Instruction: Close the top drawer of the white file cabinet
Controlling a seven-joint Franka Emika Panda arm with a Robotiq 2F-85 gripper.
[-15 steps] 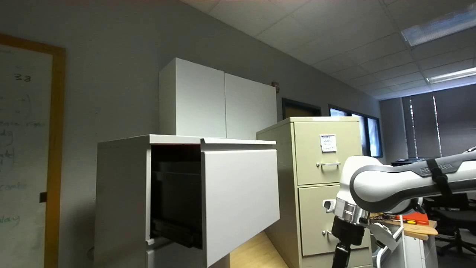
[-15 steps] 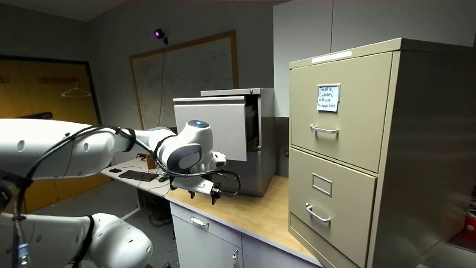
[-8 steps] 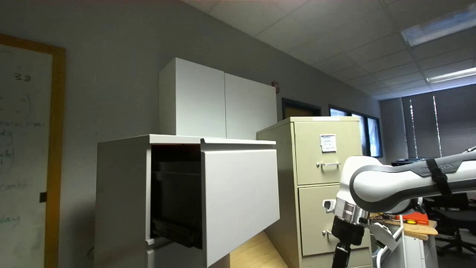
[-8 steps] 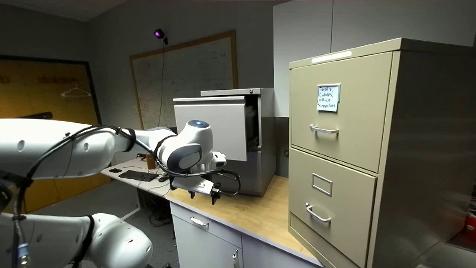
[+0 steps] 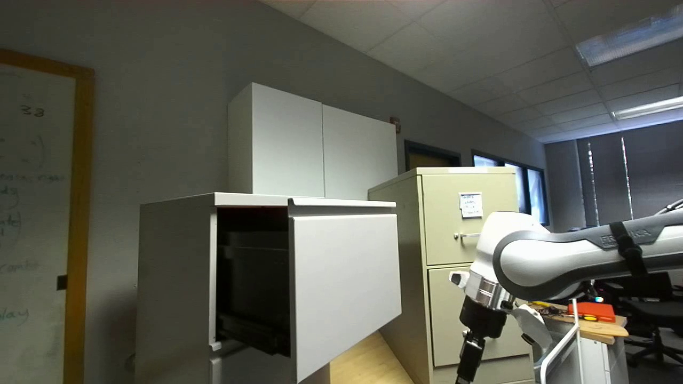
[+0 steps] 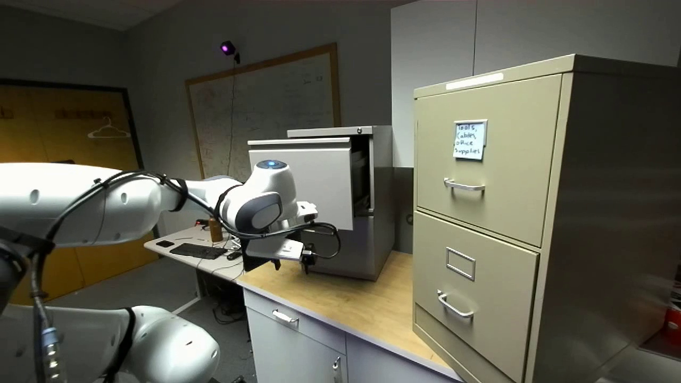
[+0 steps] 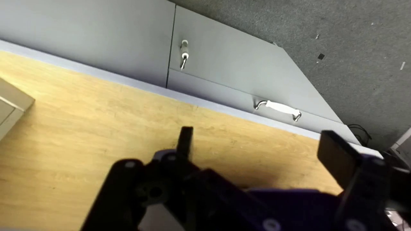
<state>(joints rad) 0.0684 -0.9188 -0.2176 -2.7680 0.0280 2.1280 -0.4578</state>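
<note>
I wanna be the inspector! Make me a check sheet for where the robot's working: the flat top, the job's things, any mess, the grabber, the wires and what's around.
Surface: flat, yellowish wood-grain countertop over a pale grey cupboard.
Job's things: white flat-fronted metal top drawer, pulled out of a boxy white metal file cabinet standing on the countertop.
Clutter: flat black keyboard and black mouse on a pale desk.
Grippers: one black two-fingered gripper, open above the countertop; nothing seen held.
Cables: dark cords strapped along the rounded white robot arm.
Surroundings: tall beige metal cabinet with a handwritten paper label; wood-framed whiteboard.
</note>
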